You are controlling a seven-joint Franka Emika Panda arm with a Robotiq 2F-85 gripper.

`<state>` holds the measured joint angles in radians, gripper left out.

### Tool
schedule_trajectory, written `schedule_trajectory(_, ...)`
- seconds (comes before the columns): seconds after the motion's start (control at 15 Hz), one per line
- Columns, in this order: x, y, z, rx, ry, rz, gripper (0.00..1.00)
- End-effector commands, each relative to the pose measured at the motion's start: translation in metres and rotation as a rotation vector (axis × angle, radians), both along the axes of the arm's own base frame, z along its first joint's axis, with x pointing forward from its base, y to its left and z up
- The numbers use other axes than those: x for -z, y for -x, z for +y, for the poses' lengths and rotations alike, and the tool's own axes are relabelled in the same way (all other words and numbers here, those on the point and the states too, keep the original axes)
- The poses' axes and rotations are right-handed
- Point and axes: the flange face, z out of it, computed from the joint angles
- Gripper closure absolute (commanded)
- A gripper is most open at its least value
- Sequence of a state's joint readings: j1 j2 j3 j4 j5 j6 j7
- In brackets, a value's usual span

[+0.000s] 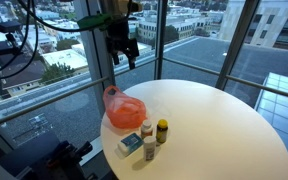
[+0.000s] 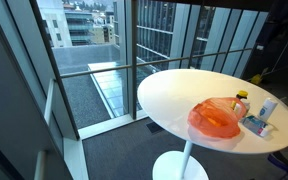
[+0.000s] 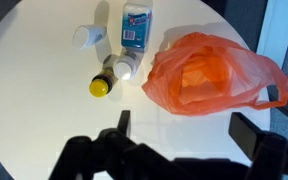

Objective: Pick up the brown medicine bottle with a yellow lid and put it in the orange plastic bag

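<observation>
Brown bottle [image 2: 241,99] half-hidden — behind bag [image 2: 214,119].

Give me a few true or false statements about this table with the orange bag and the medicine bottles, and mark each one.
1. The brown bottle with the yellow lid is already inside the orange bag. False: it stands on the table, outside the bag.
2. The gripper has its jaws open and holds nothing. True.
3. The orange bag lies on the floor. False: it lies on the table, near the edge.
4. The table is round and white. True.
</observation>
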<state>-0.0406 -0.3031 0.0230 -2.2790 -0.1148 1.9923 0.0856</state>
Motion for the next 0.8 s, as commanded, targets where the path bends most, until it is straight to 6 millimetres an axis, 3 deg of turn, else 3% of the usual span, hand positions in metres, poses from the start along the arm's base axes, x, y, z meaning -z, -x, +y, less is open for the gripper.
schedule_trajectory(0.0, -0.001, -0.002, -0.002, 0.005, -0.001, 0.001, 0.00)
schedule_trajectory(0.27, 0.003, -0.010, -0.014, 0.058, 0.002, -0.013, 0.00)
schedule_trajectory(0.73, 0.040, -0.033, -0.073, 0.193, -0.015, -0.033, 0.00)
